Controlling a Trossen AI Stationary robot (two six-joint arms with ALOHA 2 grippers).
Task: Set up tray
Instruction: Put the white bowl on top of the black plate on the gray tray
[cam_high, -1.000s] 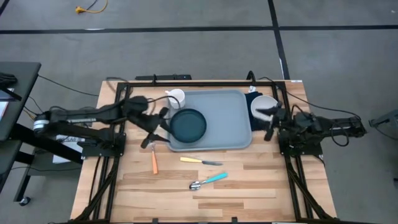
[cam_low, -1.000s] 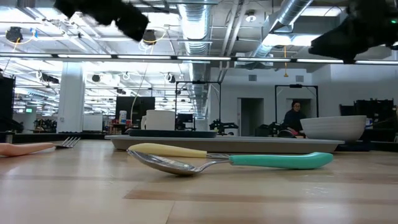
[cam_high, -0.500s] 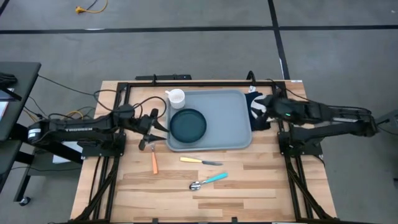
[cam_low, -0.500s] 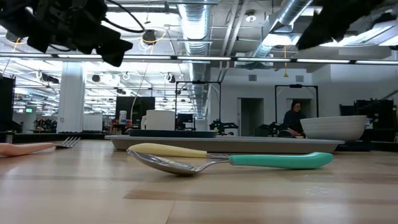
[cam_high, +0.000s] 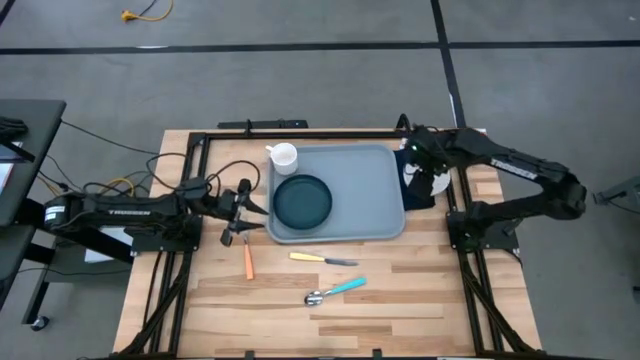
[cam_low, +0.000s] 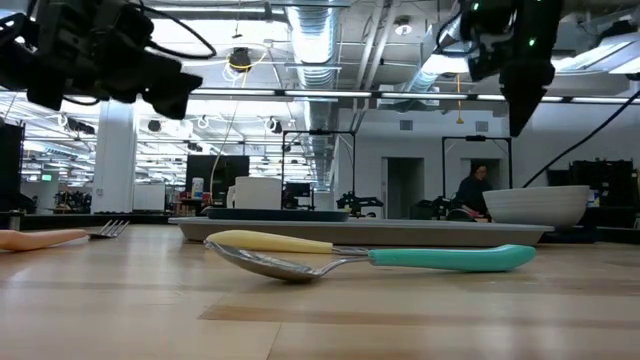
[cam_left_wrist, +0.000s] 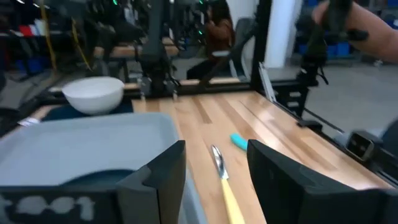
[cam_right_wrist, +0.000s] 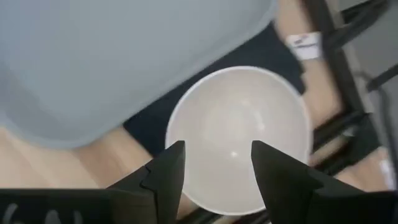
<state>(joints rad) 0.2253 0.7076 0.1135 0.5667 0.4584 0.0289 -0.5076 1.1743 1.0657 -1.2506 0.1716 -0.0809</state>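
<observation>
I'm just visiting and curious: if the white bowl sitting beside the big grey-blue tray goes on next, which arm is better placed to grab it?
Probably the right. The right gripper hangs open directly above the round white bowl, which sits on a dark navy napkin off the grey-blue tray. The left gripper waits at the tray's opposite side.

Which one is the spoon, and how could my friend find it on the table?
Start at the big flat grey-blue tray in the middle of the wooden table. Nearer the front edge lies the metal spoon with a teal handle. The yellow-handled knife and orange-handled fork nearby have no round bowl.
</observation>
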